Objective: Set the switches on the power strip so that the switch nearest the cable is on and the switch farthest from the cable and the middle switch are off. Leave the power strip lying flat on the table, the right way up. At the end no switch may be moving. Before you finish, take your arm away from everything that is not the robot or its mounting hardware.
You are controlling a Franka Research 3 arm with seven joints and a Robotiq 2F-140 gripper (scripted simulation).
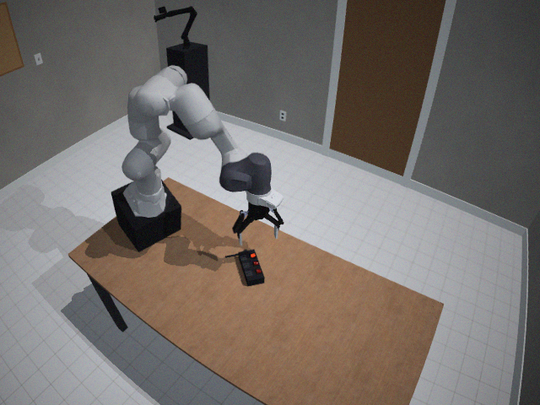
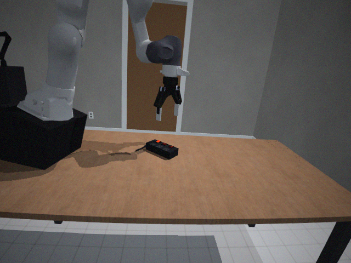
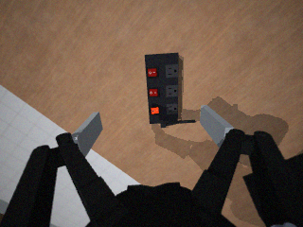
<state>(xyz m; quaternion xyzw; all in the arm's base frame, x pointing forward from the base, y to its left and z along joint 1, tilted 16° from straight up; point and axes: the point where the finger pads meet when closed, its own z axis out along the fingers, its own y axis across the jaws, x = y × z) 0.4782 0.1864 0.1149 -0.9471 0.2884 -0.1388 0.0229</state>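
Note:
A black power strip (image 1: 251, 267) lies flat on the wooden table, right way up, with three red switches in a row. It also shows in the exterior view (image 2: 162, 148) and in the wrist view (image 3: 164, 88). Its short cable (image 1: 230, 256) leaves the end nearest the robot base. The switch nearest the cable (image 3: 154, 111) glows bright orange-red. The middle switch (image 3: 152, 92) and the farthest switch (image 3: 151, 72) look darker red. My gripper (image 1: 258, 234) hangs open and empty well above the strip's cable end; its fingers frame the strip in the wrist view.
The robot's black base block (image 1: 146, 214) stands at the middle of the table's left end. The table's far edge (image 3: 57, 125) runs close under the gripper. A black stand with a camera arm (image 1: 187, 56) stands on the floor behind.

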